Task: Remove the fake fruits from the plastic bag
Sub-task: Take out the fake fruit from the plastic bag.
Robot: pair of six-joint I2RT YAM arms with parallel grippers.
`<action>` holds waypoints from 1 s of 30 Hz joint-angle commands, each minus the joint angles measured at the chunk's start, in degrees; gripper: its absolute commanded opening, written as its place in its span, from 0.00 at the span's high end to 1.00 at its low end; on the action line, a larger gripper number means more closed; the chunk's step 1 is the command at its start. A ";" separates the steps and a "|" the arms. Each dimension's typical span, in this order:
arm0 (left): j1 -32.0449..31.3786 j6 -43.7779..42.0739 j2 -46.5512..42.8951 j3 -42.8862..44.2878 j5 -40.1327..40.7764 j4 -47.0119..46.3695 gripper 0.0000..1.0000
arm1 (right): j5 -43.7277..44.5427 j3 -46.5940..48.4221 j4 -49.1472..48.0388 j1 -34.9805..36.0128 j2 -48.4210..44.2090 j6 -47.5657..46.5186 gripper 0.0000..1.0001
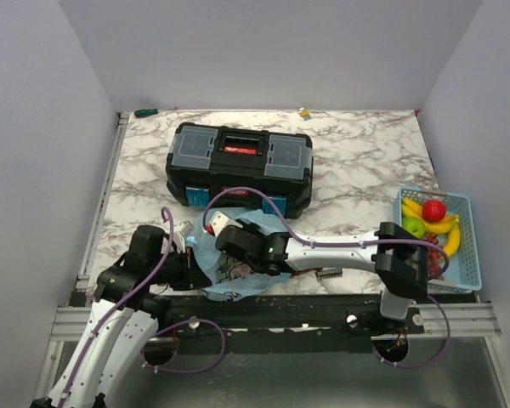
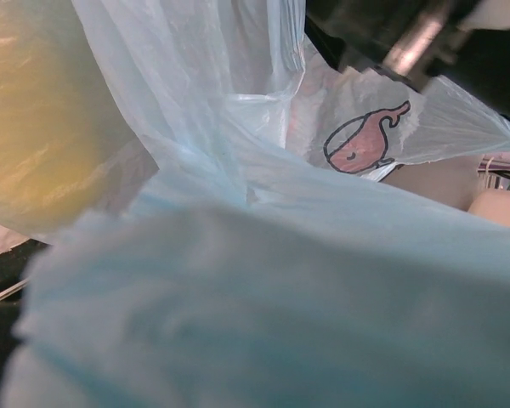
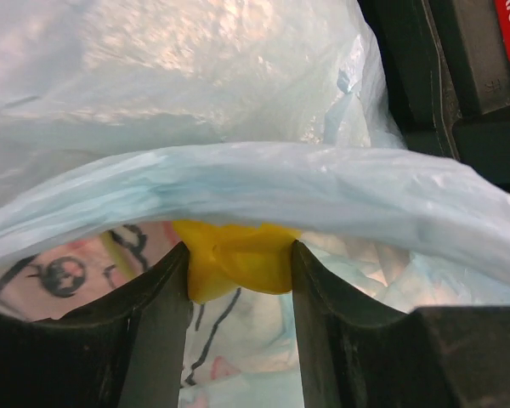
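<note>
The light-blue plastic bag [image 1: 206,246] lies crumpled in front of the toolbox, between the two grippers. In the right wrist view my right gripper [image 3: 240,253] reaches under a fold of the bag [image 3: 263,183] and is shut on a yellow fake fruit [image 3: 238,259]. In the top view the right gripper [image 1: 231,246] is over the bag's middle. My left gripper [image 1: 194,268] is at the bag's left edge. In the left wrist view, bag film [image 2: 263,280] with a pink whale print covers its fingers, and a yellowish shape [image 2: 34,127] shows through the film.
A black toolbox [image 1: 238,166] stands just behind the bag. A light-blue mesh basket [image 1: 473,255] at the right edge holds bananas, a red apple and a green fruit. A small dark object [image 1: 329,274] lies near the right forearm.
</note>
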State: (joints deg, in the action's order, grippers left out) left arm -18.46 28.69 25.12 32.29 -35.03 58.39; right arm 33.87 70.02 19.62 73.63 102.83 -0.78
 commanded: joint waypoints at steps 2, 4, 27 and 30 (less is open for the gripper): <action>0.08 -0.41 -0.01 -0.60 -0.68 -0.56 0.99 | -7.86 -0.28 1.30 0.73 -5.26 4.83 0.94; 0.03 -0.47 0.08 -0.65 -0.66 -0.48 0.99 | -9.65 -1.28 1.39 0.66 -6.95 5.79 0.94; 0.00 -0.04 -0.71 -0.66 -0.16 -0.30 1.00 | -32.62 -3.95 -7.63 0.80 -28.12 12.02 0.99; 0.00 -0.03 -0.63 -0.70 -0.18 -0.21 1.00 | -33.10 -2.38 -9.33 0.74 -30.71 12.23 0.99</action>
State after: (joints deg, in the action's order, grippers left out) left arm -18.46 28.73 25.10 32.29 -35.00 58.39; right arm 3.62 64.25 14.87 73.95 76.01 10.50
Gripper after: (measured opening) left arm 0.008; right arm 0.465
